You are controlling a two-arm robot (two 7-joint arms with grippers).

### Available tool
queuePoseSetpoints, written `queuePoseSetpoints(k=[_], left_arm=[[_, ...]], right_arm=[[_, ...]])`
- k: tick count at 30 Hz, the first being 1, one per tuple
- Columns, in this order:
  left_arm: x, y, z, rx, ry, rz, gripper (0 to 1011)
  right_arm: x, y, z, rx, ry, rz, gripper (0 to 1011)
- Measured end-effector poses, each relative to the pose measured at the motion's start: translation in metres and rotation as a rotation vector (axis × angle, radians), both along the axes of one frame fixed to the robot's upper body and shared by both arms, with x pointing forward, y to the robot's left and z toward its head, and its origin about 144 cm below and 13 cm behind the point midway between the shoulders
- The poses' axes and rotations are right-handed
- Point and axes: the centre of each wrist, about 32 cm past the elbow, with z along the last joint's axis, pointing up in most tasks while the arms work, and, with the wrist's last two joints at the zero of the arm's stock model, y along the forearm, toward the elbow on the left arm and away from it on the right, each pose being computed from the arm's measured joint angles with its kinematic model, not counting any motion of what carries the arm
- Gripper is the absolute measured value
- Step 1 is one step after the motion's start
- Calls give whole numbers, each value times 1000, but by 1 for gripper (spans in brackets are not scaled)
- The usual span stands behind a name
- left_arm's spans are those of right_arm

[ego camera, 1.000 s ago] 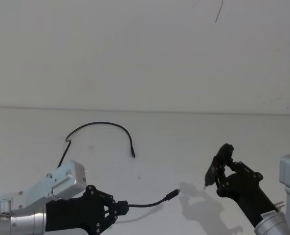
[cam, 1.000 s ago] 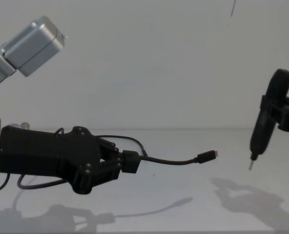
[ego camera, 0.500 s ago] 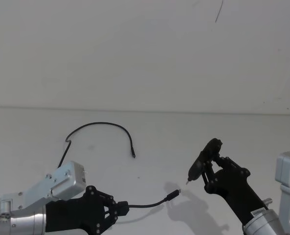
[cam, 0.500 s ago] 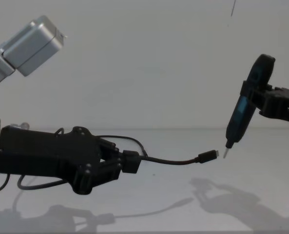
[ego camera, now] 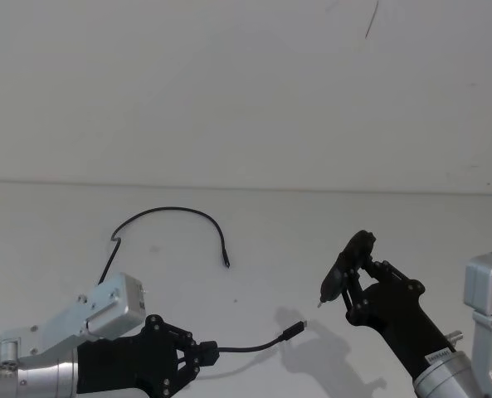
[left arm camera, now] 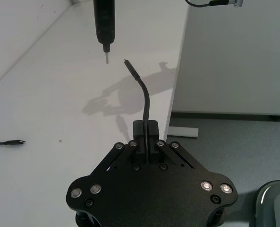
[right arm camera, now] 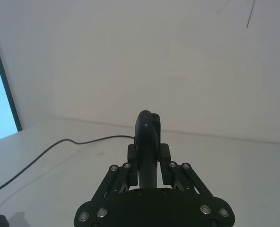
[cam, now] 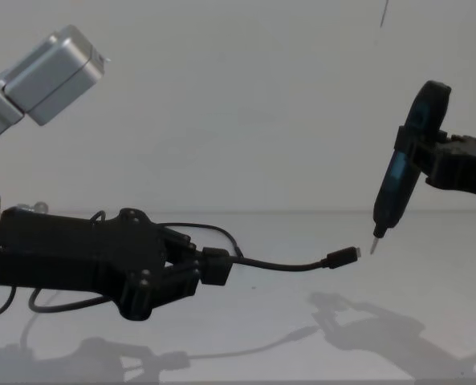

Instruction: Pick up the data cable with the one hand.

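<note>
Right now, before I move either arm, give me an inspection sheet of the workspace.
Surface: white table, with the shadows of both arms on it.
Job's things: data cable held up at one end, free plug in the air; other plug lies on the table.
Clutter: nothing seen.
Grippers: left gripper shut on the data cable; right gripper shut on a slim black tool, its pale tip near the free plug, not touching.
Cables: besides the data cable, another dark one with a clear plug, beyond the table.
Surroundings: plain pale wall.
</note>
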Motion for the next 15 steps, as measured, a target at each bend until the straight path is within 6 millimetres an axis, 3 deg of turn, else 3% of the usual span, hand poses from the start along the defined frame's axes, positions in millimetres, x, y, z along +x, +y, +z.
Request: queuePoseSetpoints(k=[15], left_arm=[[0,0,0,0,1,0,50]], right_arm=[[-1,4,-5,-32,55,44,269]])
